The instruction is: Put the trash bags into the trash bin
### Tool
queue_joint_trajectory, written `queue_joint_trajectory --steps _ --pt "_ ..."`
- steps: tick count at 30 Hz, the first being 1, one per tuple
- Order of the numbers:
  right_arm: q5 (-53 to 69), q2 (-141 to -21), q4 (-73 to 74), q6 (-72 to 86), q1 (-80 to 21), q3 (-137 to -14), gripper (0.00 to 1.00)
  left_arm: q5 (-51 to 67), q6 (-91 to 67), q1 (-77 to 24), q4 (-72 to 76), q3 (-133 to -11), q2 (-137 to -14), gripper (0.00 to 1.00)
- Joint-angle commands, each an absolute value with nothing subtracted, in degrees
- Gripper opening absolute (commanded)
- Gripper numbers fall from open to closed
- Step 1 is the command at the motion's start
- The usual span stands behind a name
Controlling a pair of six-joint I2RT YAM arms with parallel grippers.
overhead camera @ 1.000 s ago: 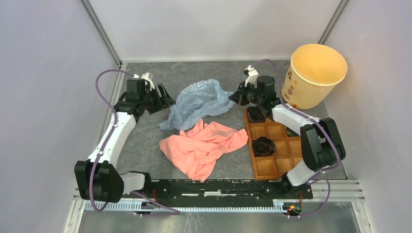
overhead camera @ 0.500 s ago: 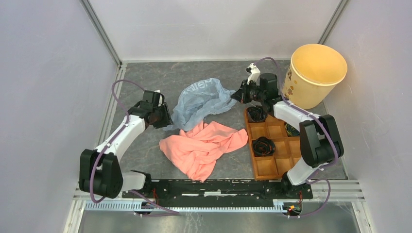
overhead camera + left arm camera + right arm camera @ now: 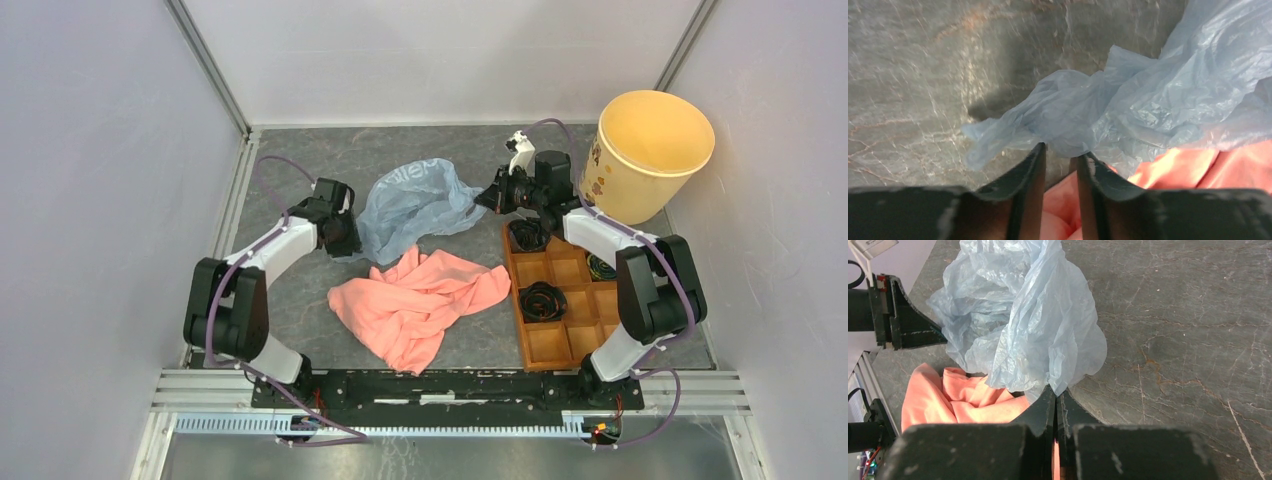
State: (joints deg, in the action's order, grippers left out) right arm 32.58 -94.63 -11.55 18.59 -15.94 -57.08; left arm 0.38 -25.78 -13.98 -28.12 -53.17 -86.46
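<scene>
Since a second ago the left end effector (image 3: 1058, 165) has swung in to the blue trash bag (image 3: 415, 205) — its fingers now nearly together on a corner fold. The right end effector (image 3: 1055, 402) is clamped on the opposite edge. The bag is crumpled, its right end held up off the surface, stretched left-right, well short of the trash bin (image 3: 650, 155) — ready for lifting.

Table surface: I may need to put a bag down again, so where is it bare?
Bare table lies along the back wall behind the blue bag, and beside the pink cloth toward the left arm's base. The centre and the wooden tray side are crowded.
</scene>
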Motion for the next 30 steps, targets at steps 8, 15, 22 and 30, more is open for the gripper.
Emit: queue_joint_trajectory --steps 8,15,22,30 --pt "30.08 -94.66 -8.83 14.22 -15.51 -61.09 0.01 -9.78 -23.6 -14.34 -26.83 -65.66 -93.15 0.02" --pt "26.91 -95.42 -5.16 13.14 -15.56 -67.74 0.0 -7.93 -22.0 -15.72 -28.1 -69.89 -90.85 0.02" --pt "24.67 -103.52 18.2 10.94 -15.89 -110.72 0.01 0.4 -21.26 -17.47 -35.68 -99.25 -86.59 0.02" --pt "20.88 -73.75 -13.9 7.38 -23.88 -77.8 0.0 -2.43 -26.54 -20.32 -26.87 -87.64 -68.15 0.02"
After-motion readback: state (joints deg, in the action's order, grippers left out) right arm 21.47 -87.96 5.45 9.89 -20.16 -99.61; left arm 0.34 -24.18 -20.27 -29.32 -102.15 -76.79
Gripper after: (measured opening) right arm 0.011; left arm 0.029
